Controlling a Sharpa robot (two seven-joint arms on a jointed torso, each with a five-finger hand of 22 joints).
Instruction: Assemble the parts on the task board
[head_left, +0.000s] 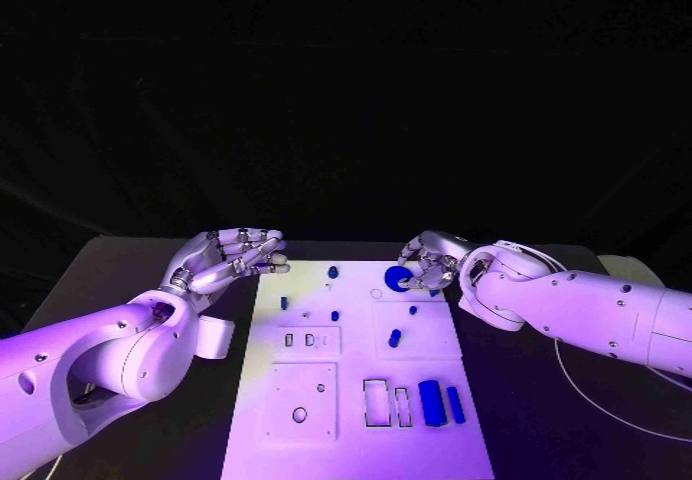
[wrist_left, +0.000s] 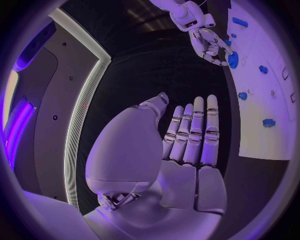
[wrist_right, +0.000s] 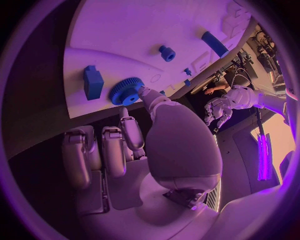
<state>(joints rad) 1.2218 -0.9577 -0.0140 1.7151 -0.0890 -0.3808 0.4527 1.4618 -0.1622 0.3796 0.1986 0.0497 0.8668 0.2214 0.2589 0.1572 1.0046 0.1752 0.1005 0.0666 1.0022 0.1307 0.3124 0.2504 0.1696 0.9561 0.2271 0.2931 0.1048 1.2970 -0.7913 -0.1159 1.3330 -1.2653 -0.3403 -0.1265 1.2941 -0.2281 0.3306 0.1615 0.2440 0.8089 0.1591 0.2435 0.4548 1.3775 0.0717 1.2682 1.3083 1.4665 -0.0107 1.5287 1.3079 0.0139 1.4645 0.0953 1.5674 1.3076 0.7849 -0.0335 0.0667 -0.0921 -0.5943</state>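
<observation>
The white task board (head_left: 361, 445) lies in the middle of the black table. My right hand (head_left: 430, 262) is over the board's far right corner and pinches a blue gear (head_left: 398, 278) between thumb and a finger; the gear (wrist_right: 127, 91) sits low on the board near its edge. Beside it stands a blue block (wrist_right: 93, 81). My left hand (head_left: 231, 255) hovers just off the far left corner, its fingers (wrist_left: 194, 130) extended and holding nothing. Small blue parts (head_left: 394, 339) stand mid-board, and two blue bars (head_left: 430, 397) lie near the front.
Empty rectangular slots (head_left: 376, 402) and a plate with a round hole (head_left: 300, 414) sit at the board's near part. A thin cable (head_left: 606, 405) runs over the table on the right. Bare black table (head_left: 101, 290) flanks the board.
</observation>
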